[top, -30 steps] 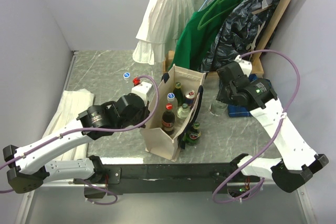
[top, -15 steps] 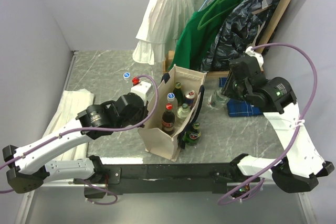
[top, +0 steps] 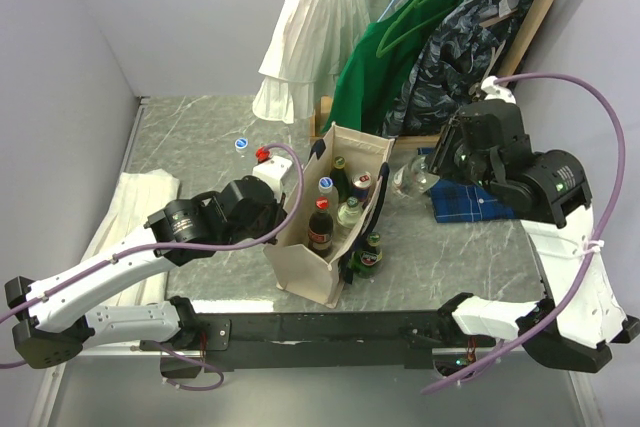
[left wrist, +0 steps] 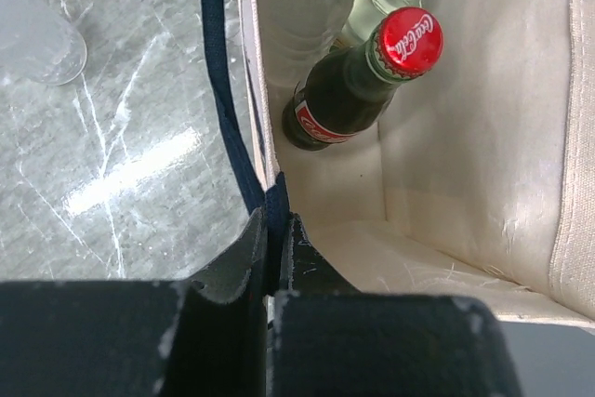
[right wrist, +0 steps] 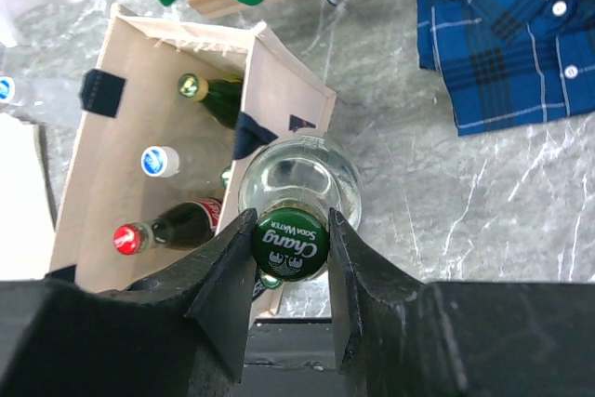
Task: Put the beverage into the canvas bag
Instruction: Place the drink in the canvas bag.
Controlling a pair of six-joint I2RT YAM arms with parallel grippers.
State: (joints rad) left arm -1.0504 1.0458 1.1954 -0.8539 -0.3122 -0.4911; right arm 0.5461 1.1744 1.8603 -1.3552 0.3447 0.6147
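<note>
1. Up and back to the right goes the right arm since a second ago. The bottle (right wrist: 299, 174) in its tool has moved a little toward the back with it. The left arm and the bag (top: 305, 267) have stayed where they were.
2. The right tool (right wrist: 290, 241) is pinching the bottle by its green cap (right wrist: 290, 246), with one finger on each side.
3. That bottle is clear glass and hangs at a slant from the tool. It is outside the bag, just beside the bag's right side, between the bag and a blue checked shirt (top: 470, 202). It is clear of the worktop (top: 200, 127).
4. The left tool (left wrist: 276, 230) is pressed together on the bag's left rim, right where the navy strap (left wrist: 218, 62) meets it.
5. The bag stands upright and open in the middle of the worktop.
6. Inside the bag are a Coke bottle (left wrist: 353, 90) with a red cap, a white-capped bottle (left wrist: 297, 6) and more bottles behind them.
7. A green bottle (top: 370, 252) stands on the worktop, touching or just beside the bag's right wall near the front.
8. A folded white cloth (top: 130, 217) lies at the left edge of the worktop.
9. Clothes (top: 390, 57) hang on hangers at the back: white, green and dark ones.
</note>
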